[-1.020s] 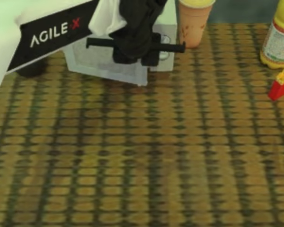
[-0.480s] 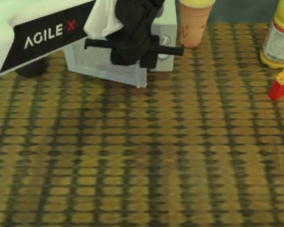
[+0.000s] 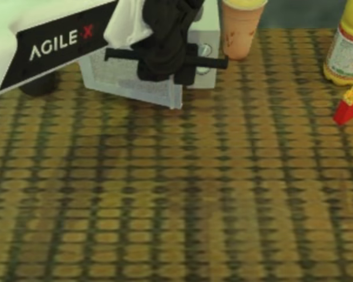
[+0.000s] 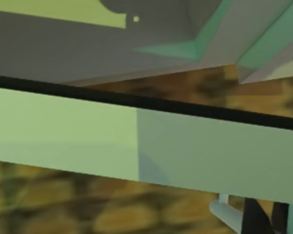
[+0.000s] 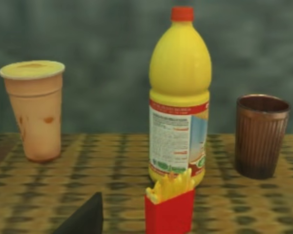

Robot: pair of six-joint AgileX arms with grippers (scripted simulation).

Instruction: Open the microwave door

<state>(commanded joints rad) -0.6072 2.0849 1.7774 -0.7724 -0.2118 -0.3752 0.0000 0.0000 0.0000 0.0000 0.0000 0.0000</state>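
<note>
Woven brown-and-gold patterned tabletop [image 3: 182,194] filled the top view, dark teal wall behind in the right wrist view. Small boxy pale mint-white microwave [image 3: 209,23] sat at the far edge, left of centre. Its flat pale grey-white door with speckled mesh window [image 3: 126,79] stood swung partly out, free edge angled toward the near side. Left claw [image 3: 177,79], black, hung over the door's free edge by the knob panel; could not tell whether its fingers were open or closed. Left wrist view showed the door edge close up. Right claw not visible in the top view. Peach cup with yellow lid [image 3: 241,29] just right of the microwave. Yellow red-capped bottle [image 5: 179,97], red fries box [image 5: 170,207] and brown ribbed cup [image 5: 261,135] at far right.
</note>
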